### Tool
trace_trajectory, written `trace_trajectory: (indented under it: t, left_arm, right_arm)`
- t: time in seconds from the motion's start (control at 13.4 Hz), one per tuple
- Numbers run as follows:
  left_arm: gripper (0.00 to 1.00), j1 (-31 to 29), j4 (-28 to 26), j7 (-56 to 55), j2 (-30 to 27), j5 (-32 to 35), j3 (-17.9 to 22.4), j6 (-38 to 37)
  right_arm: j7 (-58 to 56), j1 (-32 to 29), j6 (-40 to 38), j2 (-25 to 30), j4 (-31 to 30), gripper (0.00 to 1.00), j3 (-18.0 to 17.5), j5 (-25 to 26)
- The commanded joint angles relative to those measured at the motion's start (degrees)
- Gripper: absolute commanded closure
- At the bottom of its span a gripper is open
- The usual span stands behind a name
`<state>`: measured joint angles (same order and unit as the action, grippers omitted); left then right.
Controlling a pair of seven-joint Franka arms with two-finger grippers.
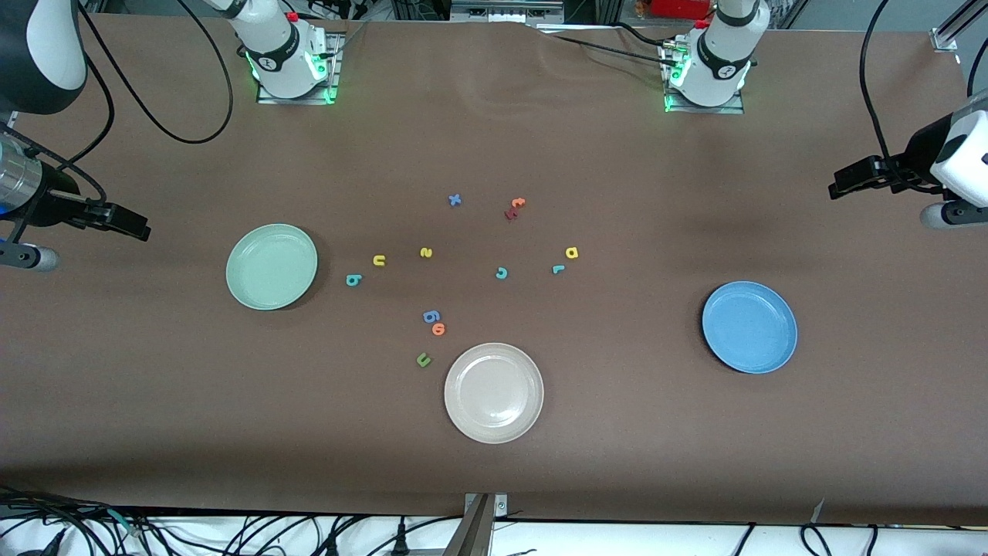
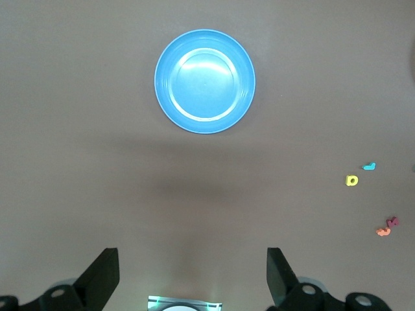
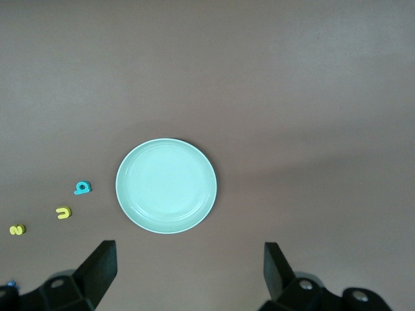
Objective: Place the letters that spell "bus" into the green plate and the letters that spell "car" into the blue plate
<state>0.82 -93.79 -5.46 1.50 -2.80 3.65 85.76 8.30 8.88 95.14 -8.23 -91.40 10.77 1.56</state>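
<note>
Nearer the front edge, the blue plate (image 1: 749, 327) lies toward the left arm's end of the worktop (image 1: 154, 401). Farther in, the green plate (image 1: 272, 266) lies toward the right arm's end. Between them, mid-worktop, lie teal b (image 1: 353, 280), yellow u (image 1: 379, 260), s (image 1: 426, 252), teal c (image 1: 502, 272), r (image 1: 558, 269) and yellow a (image 1: 572, 252). The left gripper (image 2: 192, 275) hangs over the worktop's end edge, jaws wide, empty. The right gripper (image 3: 189, 275) does the same at its end.

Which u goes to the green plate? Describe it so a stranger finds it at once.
Start at the green plate toward the right arm's end of the table. Beside it lies a teal b, then the yellow u just past that. The other u is green and lies by the beige plate, nearer the front camera.
</note>
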Motion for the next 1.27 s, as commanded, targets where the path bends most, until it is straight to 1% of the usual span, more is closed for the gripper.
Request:
trace_trajectory:
  t: [0.0, 0.97, 1.05, 1.2]
  left_arm:
    - [0.00, 1.4, 0.6, -1.2, 0.6, -1.2, 1.0, 0.4]
    - [0.00, 1.9, 1.3, -1.7, -0.1, -1.0, 1.0, 1.0]
    - [0.00, 1.9, 1.4, -1.7, -0.2, -0.7, 0.9, 1.0]
    - [0.00, 2.0, 2.4, -1.7, -0.3, 2.9, 0.4, 0.9]
  right_arm:
    - [-0.2, 0.4, 0.0, 0.2, 0.3, 0.00, 0.6, -1.0]
    - [0.3, 0.3, -0.4, 0.1, -0.2, 0.00, 0.6, -1.1]
    - [0.3, 0.3, -0.4, 0.1, -0.2, 0.00, 0.6, -1.1]
    - [0.3, 0.3, -0.4, 0.1, -0.2, 0.00, 0.6, -1.1]
